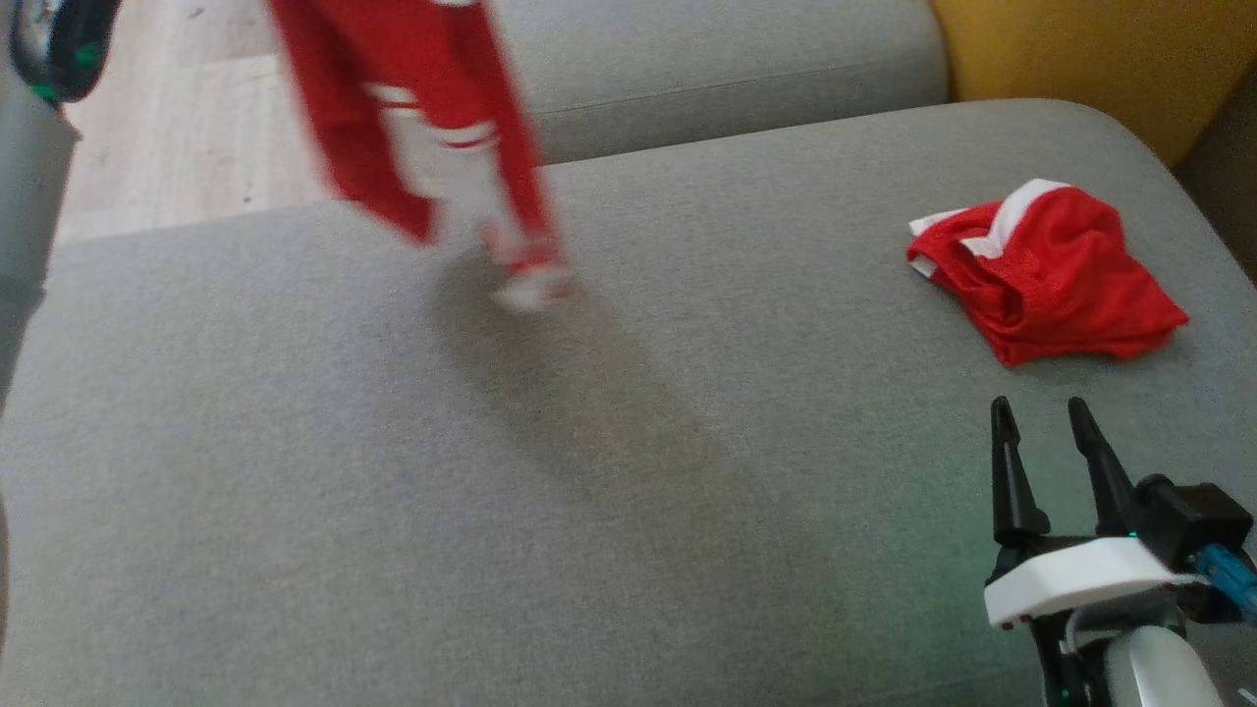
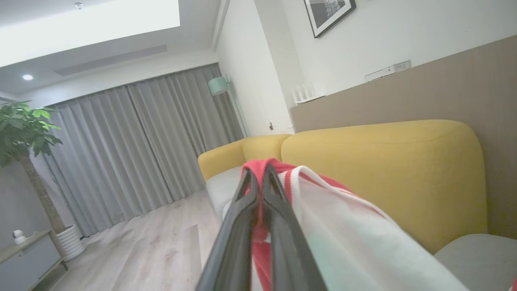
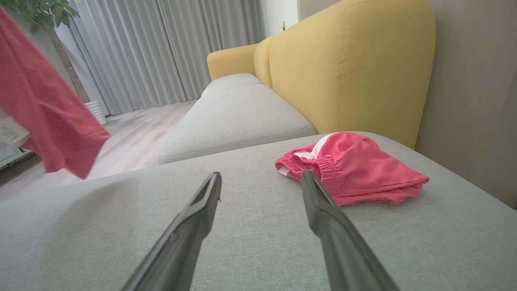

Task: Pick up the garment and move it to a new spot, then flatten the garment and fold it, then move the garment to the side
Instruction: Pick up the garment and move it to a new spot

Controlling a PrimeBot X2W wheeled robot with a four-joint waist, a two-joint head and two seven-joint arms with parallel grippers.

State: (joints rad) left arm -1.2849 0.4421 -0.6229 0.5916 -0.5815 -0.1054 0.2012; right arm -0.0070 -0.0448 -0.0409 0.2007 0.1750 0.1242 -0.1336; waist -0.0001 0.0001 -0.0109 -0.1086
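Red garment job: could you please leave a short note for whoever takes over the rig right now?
Left gripper: shut on the red-and-white garment, which hangs over the grey cushion.
Right gripper: open, empty, over the cushion's right side.
A second red garment lies crumpled near the right gripper.
Done: pickup. Left: set down, flatten, fold, move aside.

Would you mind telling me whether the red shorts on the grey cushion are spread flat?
No: the red shorts lie bunched in a rumpled heap, with layers doubled over.
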